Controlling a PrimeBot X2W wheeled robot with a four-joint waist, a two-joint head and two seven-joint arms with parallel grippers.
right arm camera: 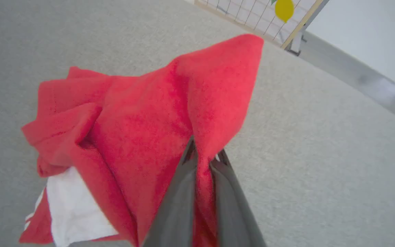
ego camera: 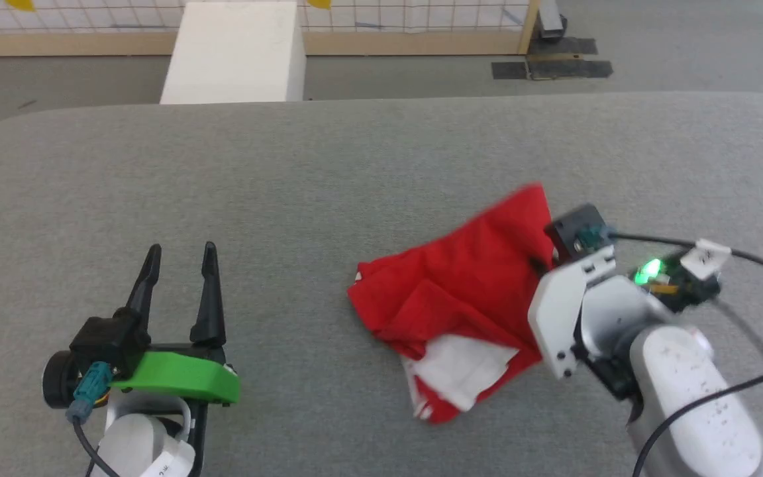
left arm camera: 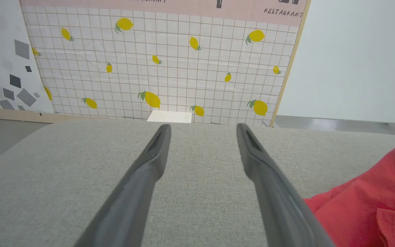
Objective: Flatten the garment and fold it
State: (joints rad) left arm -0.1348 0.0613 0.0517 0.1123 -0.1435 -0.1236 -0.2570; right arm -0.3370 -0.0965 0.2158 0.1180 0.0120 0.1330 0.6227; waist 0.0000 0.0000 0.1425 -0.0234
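Observation:
The garment (ego camera: 461, 291) lies crumpled on the grey padded table (ego camera: 355, 165), right of centre, red with a white part showing at its near side. My right gripper (right arm camera: 204, 154) is shut on a raised red fold at the garment's right edge, and the cloth drapes over the fingertips. Its pale wrist (ego camera: 580, 305) sits just right of the heap. My left gripper (ego camera: 181, 248) hovers open over bare table at the lower left, well apart from the cloth. Between its spread fingers (left arm camera: 149, 164) is only table, with the garment's red edge (left arm camera: 372, 206) off to the right.
A white box (ego camera: 236, 53) stands on the floor beyond the table's far edge. Behind it runs a lemon-patterned grid wall (left arm camera: 166, 68). Black cables (ego camera: 752, 265) trail from the right wrist over the table's right side.

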